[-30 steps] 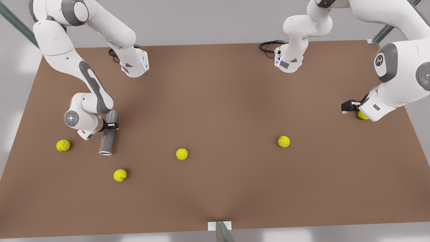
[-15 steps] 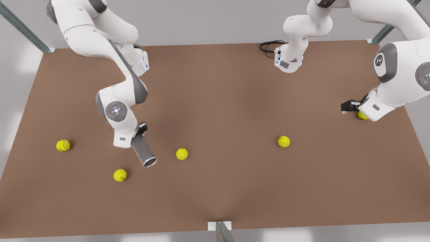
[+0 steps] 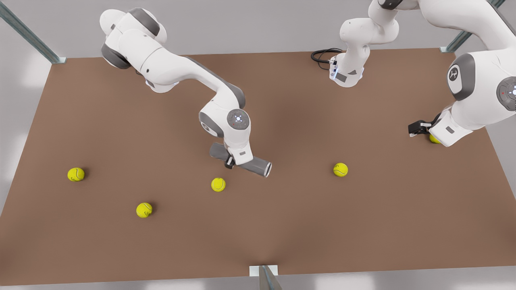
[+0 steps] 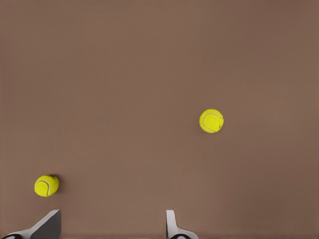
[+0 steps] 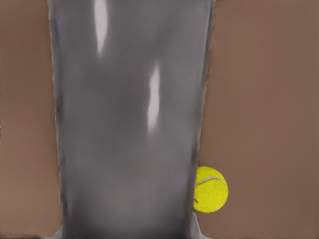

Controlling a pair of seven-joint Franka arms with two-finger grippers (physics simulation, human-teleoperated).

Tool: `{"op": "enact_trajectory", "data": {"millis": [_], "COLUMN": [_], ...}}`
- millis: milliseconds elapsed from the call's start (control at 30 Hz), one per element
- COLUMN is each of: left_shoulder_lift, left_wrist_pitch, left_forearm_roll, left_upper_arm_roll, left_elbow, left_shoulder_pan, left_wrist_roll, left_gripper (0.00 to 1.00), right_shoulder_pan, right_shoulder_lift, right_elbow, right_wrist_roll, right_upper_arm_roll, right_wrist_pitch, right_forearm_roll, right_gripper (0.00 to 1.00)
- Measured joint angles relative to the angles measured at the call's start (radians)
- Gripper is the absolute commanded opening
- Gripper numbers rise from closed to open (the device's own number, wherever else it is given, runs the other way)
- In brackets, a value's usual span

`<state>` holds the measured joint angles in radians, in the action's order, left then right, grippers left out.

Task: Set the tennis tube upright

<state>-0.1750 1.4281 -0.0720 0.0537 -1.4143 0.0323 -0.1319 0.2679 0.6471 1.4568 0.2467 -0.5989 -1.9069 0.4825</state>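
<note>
Tennis tube (image 3: pixel 258 164) lying sideways mid-table (image 3: pixel 282 225), clamped in right gripper (image 3: pixel 230 160), hollow end toward front view's right. Left gripper (image 3: pixel 417 129) parked near table's edge over tennis ball (image 3: pixel 433 139), fingers (image 4: pixel 172 224) spread, holding nothing.

Bare table (image 3: pixel 282 225) spreads around; one tennis ball (image 3: pixel 218 184) lies near the held tennis tube (image 3: pixel 258 165).

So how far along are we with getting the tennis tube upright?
Grasp looks done: the right hand is shut on the tennis tube near mid-table. In hand: the carry, with the tube lying roughly level, its hollow end toward the front view's right. Left: tipping it vertical, setting it on the table and letting go. The left hand waits open at the front view's right, by a tennis ball.
</note>
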Motion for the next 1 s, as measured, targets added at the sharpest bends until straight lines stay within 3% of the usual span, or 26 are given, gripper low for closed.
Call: {"op": "enact_trajectory", "data": {"millis": [67,100,200,367,400,433,467,667,800,900,1000], "left_shoulder_lift": [0.0,0.0,0.0,-0.001,-0.001,-0.001,-0.001,-0.016,-0.017,-0.021,-0.022], "left_wrist_pitch": [0.0,0.0,0.0,0.001,0.002,0.002,0.002,0.019,0.018,0.021,0.019], "left_forearm_roll": [0.0,0.0,0.0,0.003,0.004,0.004,0.005,0.006,0.006,0.006,0.006], "left_upper_arm_roll": [0.0,0.0,0.0,0.0,0.0,0.0,0.0,0.003,0.003,0.003,0.006], "left_elbow": [-0.002,-0.005,-0.008,-0.009,-0.009,-0.009,-0.009,-0.023,-0.023,-0.023,-0.023], "left_shoulder_pan": [0.0,0.0,0.0,0.0,0.0,0.0,0.0,0.004,0.002,0.002,-0.001], "left_wrist_roll": [0.0,0.0,0.0,0.0,0.0,0.0,0.0,0.0,0.0,0.002,0.001], "left_gripper": [1.0,1.0,1.0,1.0,1.0,1.0,1.0,1.0,1.0,1.0,1.0], "right_shoulder_pan": [0.101,0.181,0.305,0.402,0.41,0.422,0.422,0.43,0.531,0.535,0.483], "right_shoulder_lift": [0.057,0.088,0.204,0.327,0.337,0.34,0.344,0.352,0.425,0.43,0.337], "right_elbow": [-0.096,-0.16,-0.343,-0.501,-0.512,-0.515,-0.515,-0.514,-0.515,-0.515,-0.512], "right_wrist_roll": [0.037,0.077,0.157,0.171,0.169,0.168,0.169,0.183,0.171,0.178,0.192], "right_upper_arm_roll": [0.014,0.078,0.123,0.149,0.151,0.157,0.157,0.178,0.29,0.3,0.294], "right_wrist_pitch": [0.013,0.027,0.081,0.1,0.1,0.097,0.093,0.079,-0.016,-0.026,0.079], "right_forearm_roll": [0.043,0.035,0.034,0.032,0.032,0.032,0.032,0.034,0.036,0.035,-0.07], "right_gripper": [0.72,0.72,0.72,0.72,0.72,0.97,1.0,1.0,1.0,1.0,1.0]}}
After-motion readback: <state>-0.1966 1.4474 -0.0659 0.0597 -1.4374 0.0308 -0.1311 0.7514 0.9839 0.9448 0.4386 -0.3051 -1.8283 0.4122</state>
